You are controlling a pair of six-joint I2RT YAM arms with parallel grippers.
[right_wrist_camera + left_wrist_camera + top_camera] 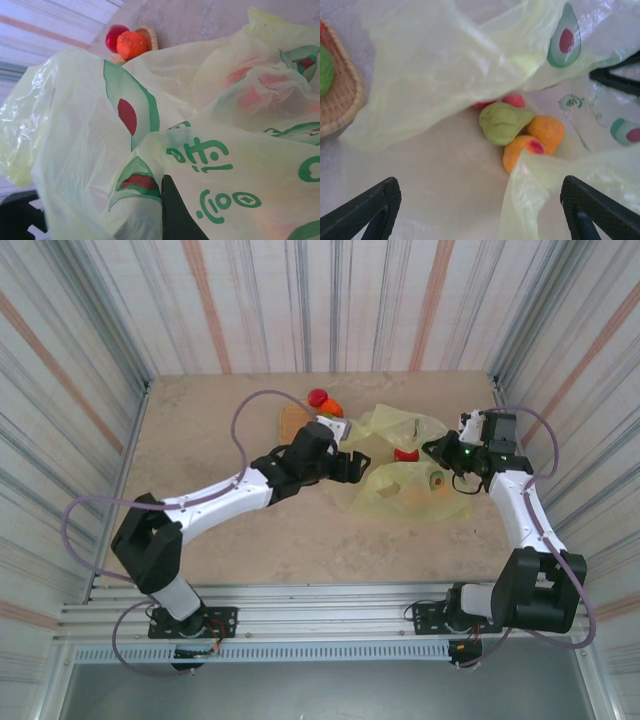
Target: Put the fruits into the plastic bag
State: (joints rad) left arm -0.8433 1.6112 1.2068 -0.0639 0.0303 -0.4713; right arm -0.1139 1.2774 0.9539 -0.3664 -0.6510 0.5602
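The yellow-green plastic bag (400, 485) lies crumpled at centre right, its mouth facing left. Inside it rest a green fruit (502, 122), two orange fruits (547, 131) and a red one (514, 100). My left gripper (480, 215) stands open at the bag's mouth with nothing between its fingers (370, 210); from above it (352, 466) sits just left of the bag. My right gripper (167, 200) is shut on a fold of the bag's (210, 165) edge, holding it up at the bag's right side (442, 450). A red apple (318, 397) and an orange (332, 407) sit by the tray.
The round wicker tray (293, 420) lies behind my left gripper, and its rim (342, 107) holds a green fruit (324, 70). The red apple (116, 36) and orange (132, 44) show past the bag. Striped walls close in the table on three sides.
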